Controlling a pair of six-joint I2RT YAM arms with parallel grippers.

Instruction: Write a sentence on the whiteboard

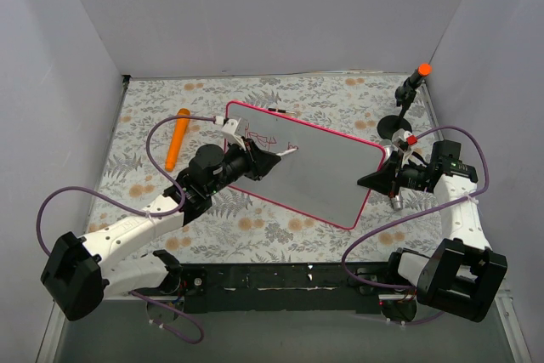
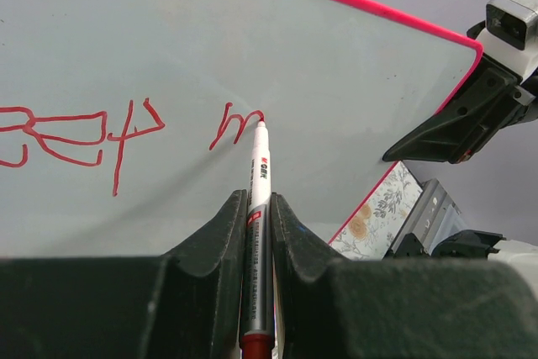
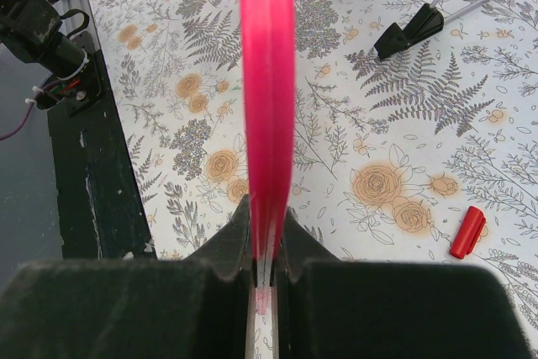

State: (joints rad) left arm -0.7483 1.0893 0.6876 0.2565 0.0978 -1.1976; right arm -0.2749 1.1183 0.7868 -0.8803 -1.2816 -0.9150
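Nearest me, the left fingers point(image 2: 220, 233) are clenched on a slim white marker pen with a red end point(image 2: 259, 176). Its tip touches the large glossy white whiteboard with the thin pink-red frame point(image 1: 323, 178). The board sits slantwise across the middle of the flower-patterned counter point(image 1: 255, 227) — its right short edge pinched between the right fingers point(image 3: 231, 245), which grasp the frame. The red handwritten sentence point(image 2: 92, 136) is on the board's left part, with one small squiggle ending at the pen tip. A little red cap point(image 3: 467, 232) lies on the counter near the right arm. Farther off, an orange tapered stick point(image 1: 177, 138) lies left of the board — well apart from it — and a black stand with an orange tip point(image 1: 414, 87) rises in the far right corner.
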